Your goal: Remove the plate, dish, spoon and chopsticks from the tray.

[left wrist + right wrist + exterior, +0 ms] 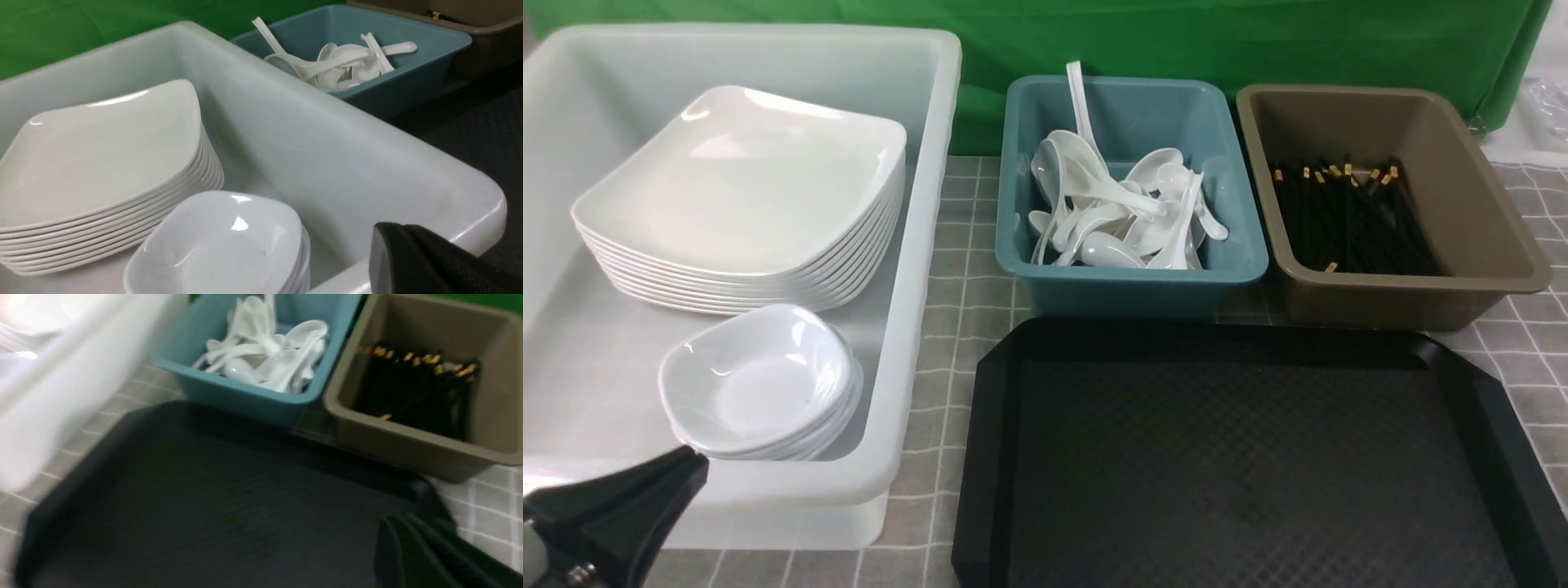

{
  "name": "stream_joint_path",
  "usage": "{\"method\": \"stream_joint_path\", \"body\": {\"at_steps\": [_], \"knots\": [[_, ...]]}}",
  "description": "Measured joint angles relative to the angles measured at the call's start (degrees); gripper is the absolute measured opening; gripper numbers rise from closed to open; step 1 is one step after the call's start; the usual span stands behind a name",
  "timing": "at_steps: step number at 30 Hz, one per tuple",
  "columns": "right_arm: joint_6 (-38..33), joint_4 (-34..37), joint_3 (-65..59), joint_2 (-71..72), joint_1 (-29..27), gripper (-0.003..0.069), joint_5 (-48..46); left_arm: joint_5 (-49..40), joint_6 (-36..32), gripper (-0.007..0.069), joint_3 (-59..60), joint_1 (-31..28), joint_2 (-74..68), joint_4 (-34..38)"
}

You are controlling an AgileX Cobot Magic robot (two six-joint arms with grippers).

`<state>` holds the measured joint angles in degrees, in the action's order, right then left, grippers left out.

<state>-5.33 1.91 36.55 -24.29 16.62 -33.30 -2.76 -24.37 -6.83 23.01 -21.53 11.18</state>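
Note:
The black tray (1258,457) lies at the front right with nothing on it. A stack of large white plates (743,180) sits in the white tub (923,245), and in front of it a stack of small white dishes (756,380). White spoons (1111,212) fill the teal bin (1127,278). Black chopsticks (1347,220) lie in the brown tub (1478,204). My left gripper (690,461) hovers shut and empty at the white tub's near rim, beside the dishes (220,241). My right gripper (386,535) is out of the front view; its wrist view shows it shut and empty over the tray's (204,498) right side.
The three containers stand in a row along the back, in front of a green cloth. A grey checked cloth (956,327) covers the table. The tray's rim nearly touches the teal bin and the brown tub.

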Motion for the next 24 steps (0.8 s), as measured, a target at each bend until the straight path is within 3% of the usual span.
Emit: {"method": "stream_joint_path", "body": {"at_steps": [3, 8, 12, 24], "knots": [[-8.08, 6.75, -12.02, 6.54, -7.49, 0.0017, 7.13, -0.29, 0.0, 0.001, 1.18, 0.0, 0.01, -0.05], [-11.22, 10.36, -27.74, 17.27, -13.96, 0.0017, 15.67, -1.09, -0.19, 0.001, 1.52, 0.0, 0.01, -0.05], [-11.92, 10.9, -36.26, 23.18, -14.78, 0.0017, 18.56, -1.09, -0.14, 0.001, 1.57, 0.0, 0.01, -0.14], [-11.92, 10.9, -36.91, 24.15, -14.78, 0.0021, 18.32, -1.08, -0.14, 0.001, 1.56, 0.0, 0.01, -1.33]]}}
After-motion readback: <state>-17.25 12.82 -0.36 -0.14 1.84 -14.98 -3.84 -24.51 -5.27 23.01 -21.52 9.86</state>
